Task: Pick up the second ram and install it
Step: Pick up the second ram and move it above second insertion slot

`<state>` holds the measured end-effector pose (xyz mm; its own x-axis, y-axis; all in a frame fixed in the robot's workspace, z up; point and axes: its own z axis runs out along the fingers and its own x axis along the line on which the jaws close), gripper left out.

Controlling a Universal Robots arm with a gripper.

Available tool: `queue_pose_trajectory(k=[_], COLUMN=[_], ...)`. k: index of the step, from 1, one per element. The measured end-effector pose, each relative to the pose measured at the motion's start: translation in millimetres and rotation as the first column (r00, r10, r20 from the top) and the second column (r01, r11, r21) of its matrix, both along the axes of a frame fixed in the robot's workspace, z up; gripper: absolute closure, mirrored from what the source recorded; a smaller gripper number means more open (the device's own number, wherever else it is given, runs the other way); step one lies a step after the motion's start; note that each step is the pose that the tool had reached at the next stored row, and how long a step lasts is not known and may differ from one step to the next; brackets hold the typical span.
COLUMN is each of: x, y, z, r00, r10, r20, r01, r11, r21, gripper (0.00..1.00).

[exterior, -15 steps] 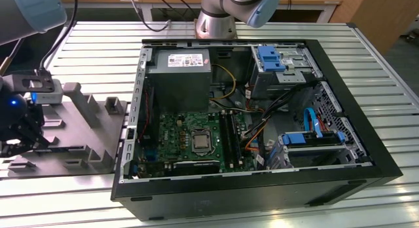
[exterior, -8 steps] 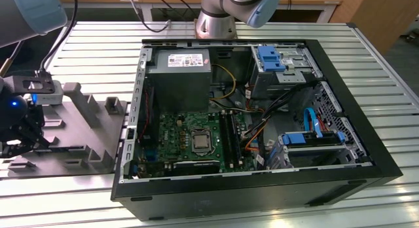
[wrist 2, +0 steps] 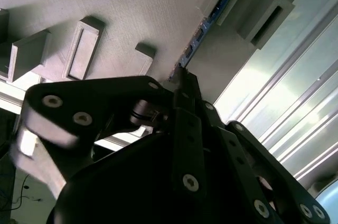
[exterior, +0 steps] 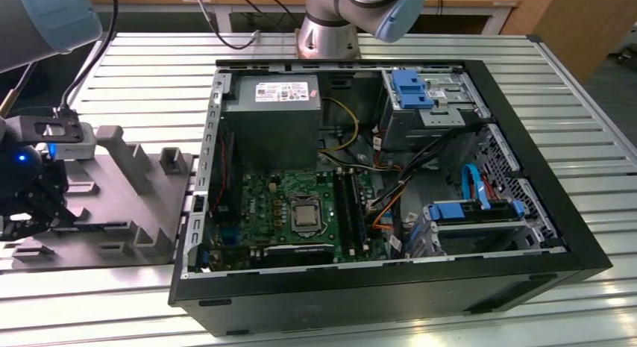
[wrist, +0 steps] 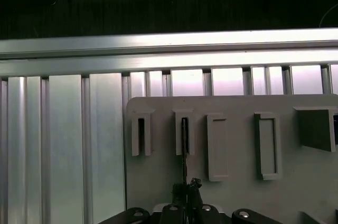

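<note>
A slim memory stick (wrist 2: 206, 23), a dark blue-green board with small black chips, stands on edge in a narrow slot of a matte grey plastic holder (wrist 2: 132, 7). The holder has blocky raised ribs and rectangular pockets, and it lies on a table (exterior: 149, 71) of ribbed, shiny aluminium slats. In the first wrist view the stick (wrist: 184, 152) shows as a thin dark line. The black, bolted gripper (wrist 2: 179, 78) has its fingers drawn together onto the stick's near end, pinching the board. In the exterior view the arm reaches from its base at the table's far edge to the exterior view's left, its gripper (exterior: 30, 213) pointing down over the holder. Beside the holder lies an open black metal computer case (exterior: 398, 287) with a green motherboard (exterior: 268, 205).
</note>
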<state>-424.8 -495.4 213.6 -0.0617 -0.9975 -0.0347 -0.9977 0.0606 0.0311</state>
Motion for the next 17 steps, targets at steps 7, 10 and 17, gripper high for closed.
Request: queue_pose_trajectory(k=[7, 10, 17], x=[0.0, -0.4, -5.5], y=[0.0, 0.2, 1.5], z=[-0.5, -3.5, -8.3], r00=[1.0000, 0.9999, 0.9993], r10=[0.000, 0.013, 0.039], r20=[0.0002, 0.0003, 0.0003], r01=[0.000, -0.013, -0.039], r11=[1.0000, 0.9999, 0.9993], r21=[0.0002, 0.0013, 0.0024], gripper=[0.64, 0.64, 0.64])
